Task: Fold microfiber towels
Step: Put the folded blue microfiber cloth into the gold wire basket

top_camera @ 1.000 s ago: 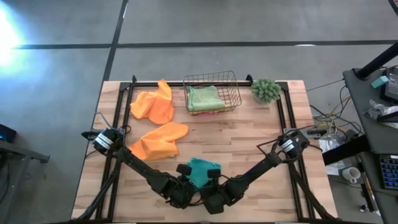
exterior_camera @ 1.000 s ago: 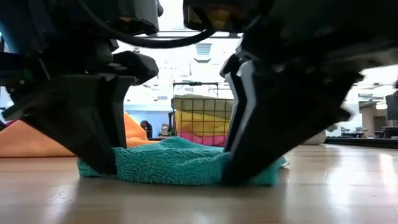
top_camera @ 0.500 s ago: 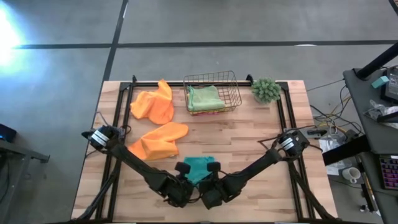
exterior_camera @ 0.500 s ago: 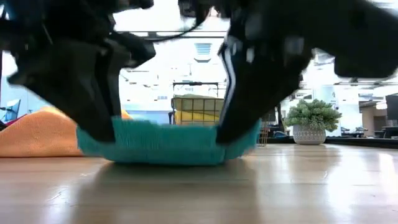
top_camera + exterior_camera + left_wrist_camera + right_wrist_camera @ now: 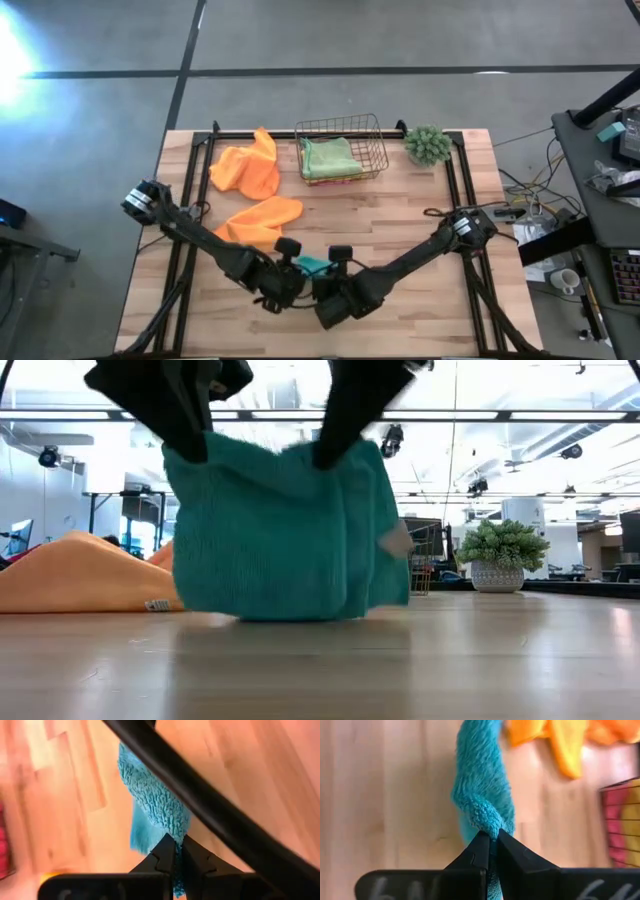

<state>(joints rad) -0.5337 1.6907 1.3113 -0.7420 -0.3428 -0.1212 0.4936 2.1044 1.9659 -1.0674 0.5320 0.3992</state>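
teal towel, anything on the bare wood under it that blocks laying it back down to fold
Nothing visible does. The teal towel hangs from the left gripper and right gripper, both pinching its top edge. The nearest orange towel lies off to the left-arm side, apart.

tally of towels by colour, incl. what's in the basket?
Orange towels: 2
Teal towel: 1, hanging from both grippers
Light green towel: 1, top of the stack in the basket
Pink towel: 1, in the basket
Yellow towel: 1, in the basket
Total: 6
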